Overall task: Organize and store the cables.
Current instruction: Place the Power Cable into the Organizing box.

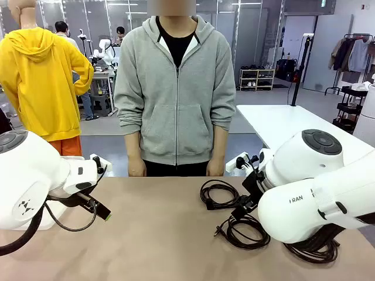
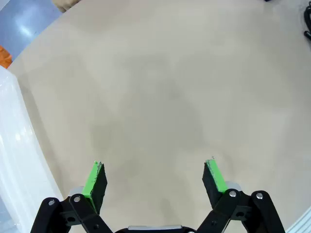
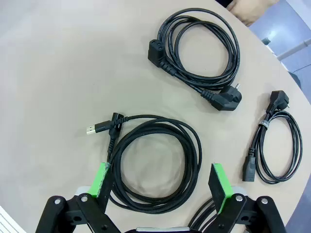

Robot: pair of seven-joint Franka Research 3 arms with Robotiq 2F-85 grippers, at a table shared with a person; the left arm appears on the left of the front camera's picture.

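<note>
The right arm's jaws stood spread to their full width with nothing between them. Their green pads [image 3: 219, 182] hung over a thin black cable wound in a round coil [image 3: 154, 165] on the smooth beige worktop [image 3: 53, 63]. That coil lay directly ahead of the jaws and almost spanned them. One pad sat over the rim where the two plug ends [image 3: 111, 127] jutted out, and the other sat just outside the opposite rim. Being round, the coil offered no real long axis. The grasp would therefore, I judge, turn on bringing one side's bundle of strands between the pads rather than the whole ring.

Beyond it, toward the far edge by the person's hand [image 3: 250, 10], lay a thicker black power-cord coil [image 3: 201, 53]. Off to one side was a smaller oval black coil [image 3: 277, 143]. In the front view the cables [image 1: 243, 231] were gathered on the worktop's right half, from the middle toward the near right corner.

The left arm's jaws were equally wide and empty. Their own green pads [image 2: 95, 179] faced bare worktop toward the left edge, well apart from every coil, so the right arm was plainly the nearer.
</note>
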